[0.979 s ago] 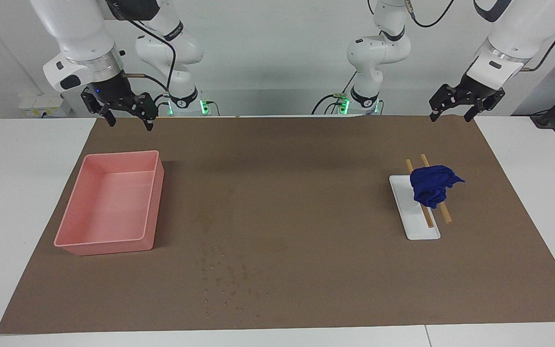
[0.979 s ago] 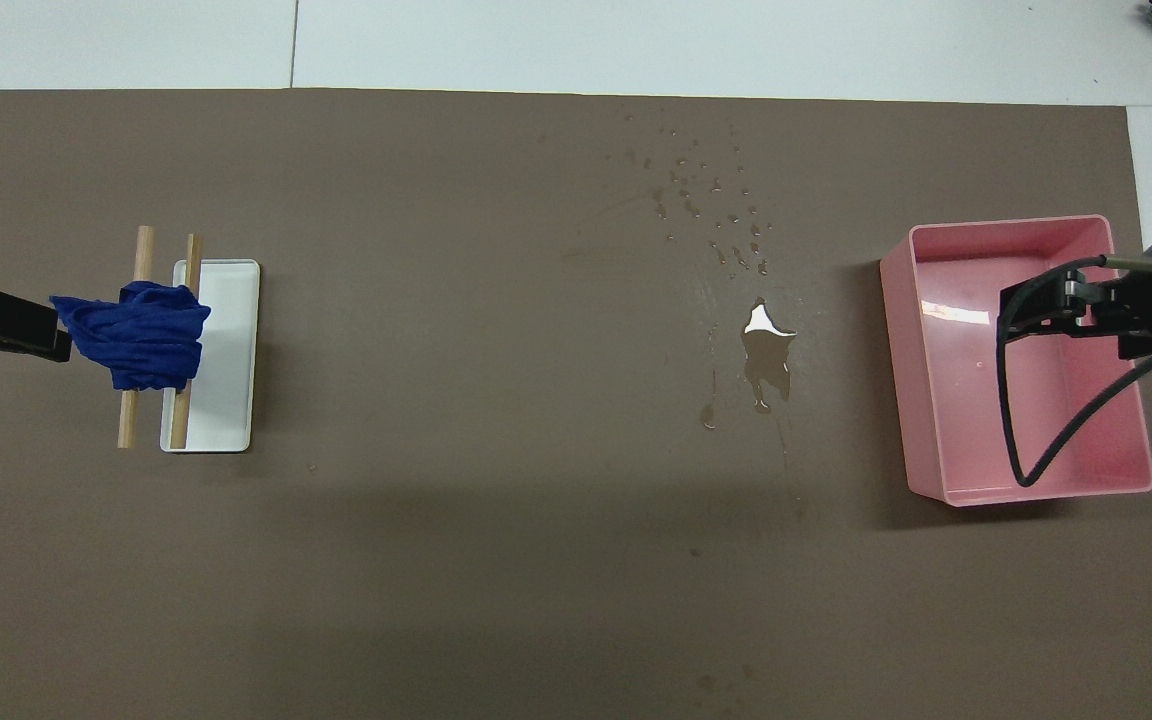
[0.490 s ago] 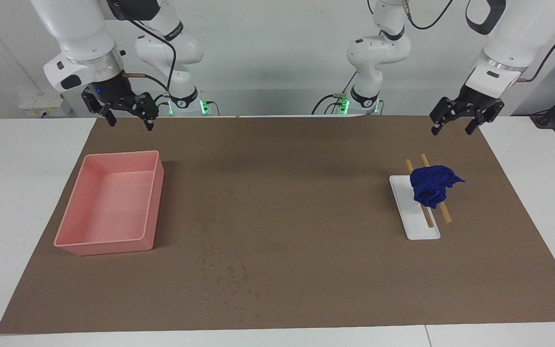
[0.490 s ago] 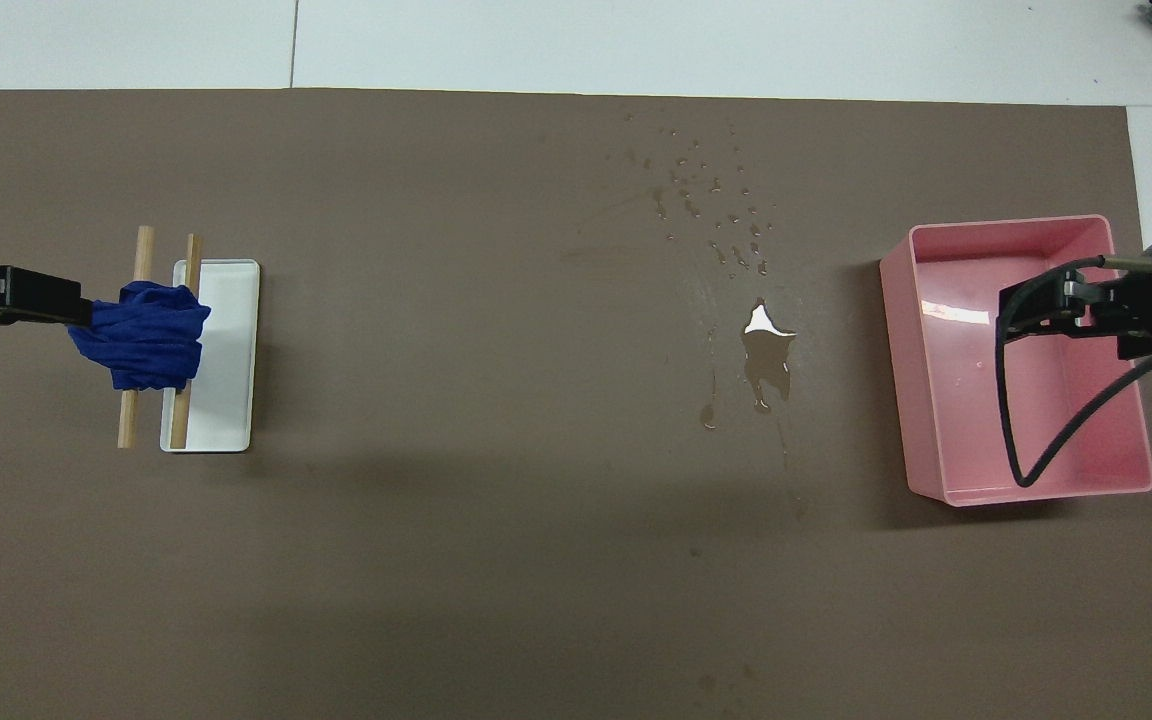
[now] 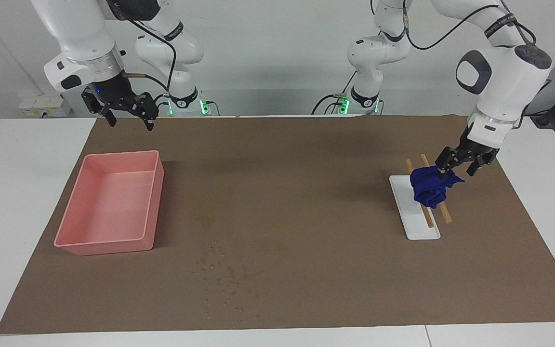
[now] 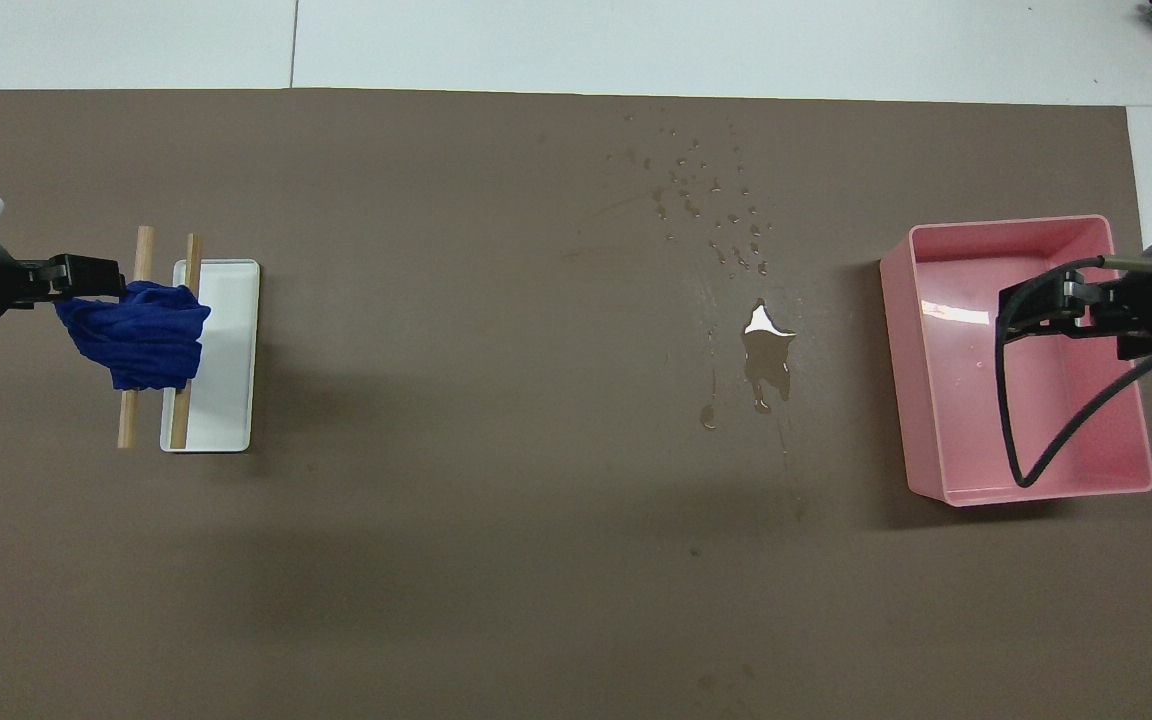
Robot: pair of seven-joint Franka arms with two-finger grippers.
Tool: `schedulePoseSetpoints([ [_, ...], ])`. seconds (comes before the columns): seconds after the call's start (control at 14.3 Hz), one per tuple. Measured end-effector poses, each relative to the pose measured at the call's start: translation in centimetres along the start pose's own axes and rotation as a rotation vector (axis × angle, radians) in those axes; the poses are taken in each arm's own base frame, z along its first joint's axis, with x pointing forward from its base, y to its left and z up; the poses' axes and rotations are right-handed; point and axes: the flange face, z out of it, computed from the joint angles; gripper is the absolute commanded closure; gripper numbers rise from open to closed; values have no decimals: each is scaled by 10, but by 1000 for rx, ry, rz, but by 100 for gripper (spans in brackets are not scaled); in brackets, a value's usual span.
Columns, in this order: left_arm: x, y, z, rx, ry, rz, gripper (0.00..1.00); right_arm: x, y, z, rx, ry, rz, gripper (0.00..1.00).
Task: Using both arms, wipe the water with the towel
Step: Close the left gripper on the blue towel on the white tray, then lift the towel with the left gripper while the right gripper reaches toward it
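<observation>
The blue towel point(image 5: 429, 190) lies bunched over two wooden rods on a small white tray, at the left arm's end of the table; it also shows in the overhead view point(image 6: 141, 330). My left gripper point(image 5: 458, 165) is low at the towel's top edge, open, with its fingers still above the cloth; in the overhead view point(image 6: 86, 280) it sits at the towel's corner. The water point(image 5: 229, 282) is scattered droplets plus a small puddle point(image 6: 766, 350) beside the pink tray. My right gripper point(image 5: 130, 120) hangs open over the pink tray's robot-side edge.
The pink tray point(image 5: 154, 202) stands at the right arm's end of the table, its rim showing in the overhead view point(image 6: 936, 495). The white tray point(image 5: 419, 231) and wooden rods point(image 5: 446, 214) carry the towel. A brown mat point(image 5: 306, 168) covers the table.
My left arm has come down from high over the table's edge toward the towel and is still coming down above it. The right arm has not moved.
</observation>
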Motion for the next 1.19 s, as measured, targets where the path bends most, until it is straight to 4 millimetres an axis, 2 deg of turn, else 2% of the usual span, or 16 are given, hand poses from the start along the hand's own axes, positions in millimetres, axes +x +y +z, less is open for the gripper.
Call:
schedulePoseSetpoints([
  [0.07, -2, -3, 17, 0, 9, -6, 9, 0, 0, 0, 0, 0, 0, 0],
  [0.21, -9, -3, 37, 1, 17, -14, 29, 0, 0, 0, 0, 0, 0, 0],
  [0.35, -12, -2, 43, 0, 12, -14, 77, 0, -1, 0, 0, 0, -1, 0],
  [0.42, -12, 1, 43, -1, 11, -13, 98, 0, -1, 0, 0, 0, -1, 0],
  [0.63, -13, 12, 42, -5, 13, -21, 100, 0, -1, 0, 0, 0, -1, 0],
  [0.98, -13, 11, 36, -4, -9, -23, 100, 0, -1, 1, -1, -3, -2, 0],
  [1.19, -10, 14, 23, 22, -59, 2, 100, 0, -1, 2, -1, -4, -2, 0],
])
